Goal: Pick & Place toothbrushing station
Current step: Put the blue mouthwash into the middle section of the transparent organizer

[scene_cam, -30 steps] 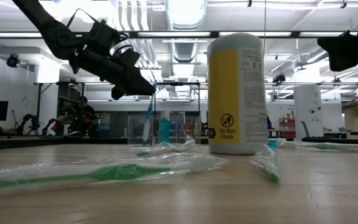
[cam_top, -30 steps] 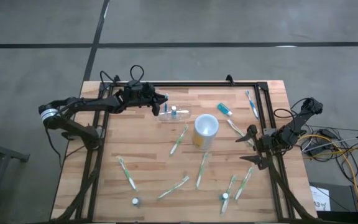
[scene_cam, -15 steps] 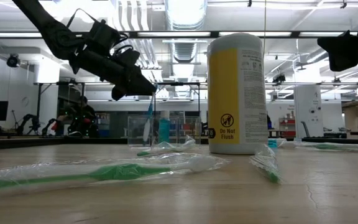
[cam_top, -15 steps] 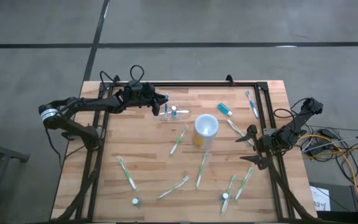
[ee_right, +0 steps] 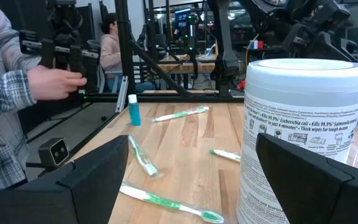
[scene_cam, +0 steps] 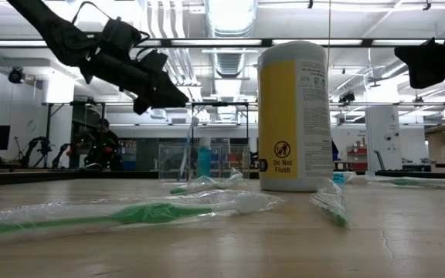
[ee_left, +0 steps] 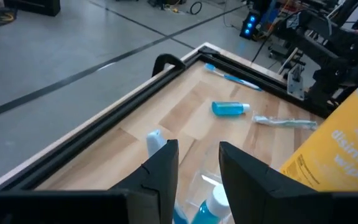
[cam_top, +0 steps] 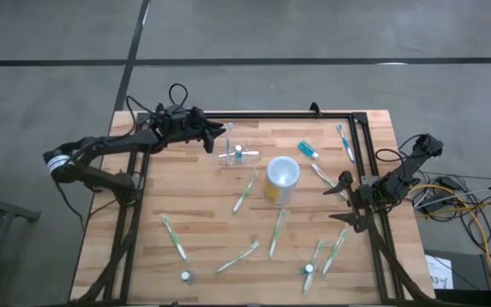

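- The toothbrushing station (cam_top: 239, 156), a clear holder, stands on the table (cam_top: 203, 213) near the far edge, left of the yellow wipes canister (cam_top: 281, 178)
- Left gripper (cam_top: 221, 131) hovers above and just left of the station, fingers apart, gripping nothing; a toothbrush head and a blue bottle show just below them
- Right gripper (cam_top: 345, 200) waits at the table's right edge, spread wide and empty
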`<state>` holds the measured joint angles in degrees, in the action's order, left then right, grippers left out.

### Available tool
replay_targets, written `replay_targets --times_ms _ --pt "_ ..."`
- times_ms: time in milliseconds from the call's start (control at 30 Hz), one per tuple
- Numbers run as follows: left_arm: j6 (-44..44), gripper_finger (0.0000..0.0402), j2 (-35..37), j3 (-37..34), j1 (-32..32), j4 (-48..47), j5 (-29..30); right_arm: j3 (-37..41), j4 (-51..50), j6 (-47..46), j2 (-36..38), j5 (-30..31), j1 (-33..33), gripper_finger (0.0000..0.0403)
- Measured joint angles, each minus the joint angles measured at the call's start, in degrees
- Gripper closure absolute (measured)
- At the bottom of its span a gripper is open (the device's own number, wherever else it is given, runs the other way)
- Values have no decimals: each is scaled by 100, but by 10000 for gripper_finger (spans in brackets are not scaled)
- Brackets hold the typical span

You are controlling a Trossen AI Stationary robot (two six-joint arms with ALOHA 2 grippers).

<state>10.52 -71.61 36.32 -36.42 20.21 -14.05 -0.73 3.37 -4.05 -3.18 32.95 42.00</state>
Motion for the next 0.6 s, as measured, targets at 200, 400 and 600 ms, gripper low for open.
replay_targets --times_ms 200,400,600 --pt "53 282 712 0 14 -549 1 0 1 0 0 0 0 58" --pt "433 282 1406 252 243 -1889 -35 1 1 0 0 0 -2 53" --pt "961 282 1714 722 817 -3585 478 2 -1 0 0 0 -2 57"
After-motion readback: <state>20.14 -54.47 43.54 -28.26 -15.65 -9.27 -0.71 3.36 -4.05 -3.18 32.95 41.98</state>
